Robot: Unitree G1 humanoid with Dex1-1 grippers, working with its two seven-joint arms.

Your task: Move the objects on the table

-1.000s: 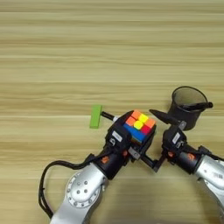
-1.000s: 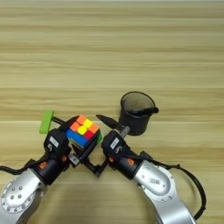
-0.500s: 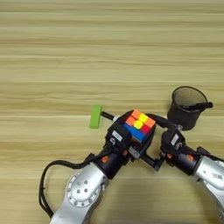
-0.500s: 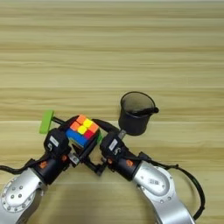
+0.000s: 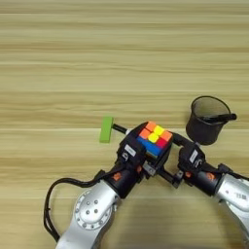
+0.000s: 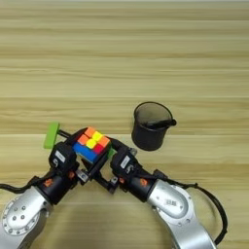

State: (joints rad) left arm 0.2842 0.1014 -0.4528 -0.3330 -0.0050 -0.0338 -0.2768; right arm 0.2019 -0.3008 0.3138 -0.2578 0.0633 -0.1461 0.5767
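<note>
I see my left claw point(image 5: 146, 154) pinching the puzzle cube point(image 5: 154, 138); right claw point(image 5: 179, 158) just beside it, grip unreadable; mesh cup point(image 5: 207, 120) beyond, green block point(image 5: 106, 129) left.

A pale yellow-tan wooden table point(image 5: 121, 58) fills the frame edge to edge, its plank-like grain running horizontally in lighter and darker bands under soft, even light. No wall, floor or window shows.

Matt grained wood table point(image 5: 73, 58), black mesh cup point(image 5: 208, 120), glossy plastic-looking cube point(image 5: 154, 138).
</note>
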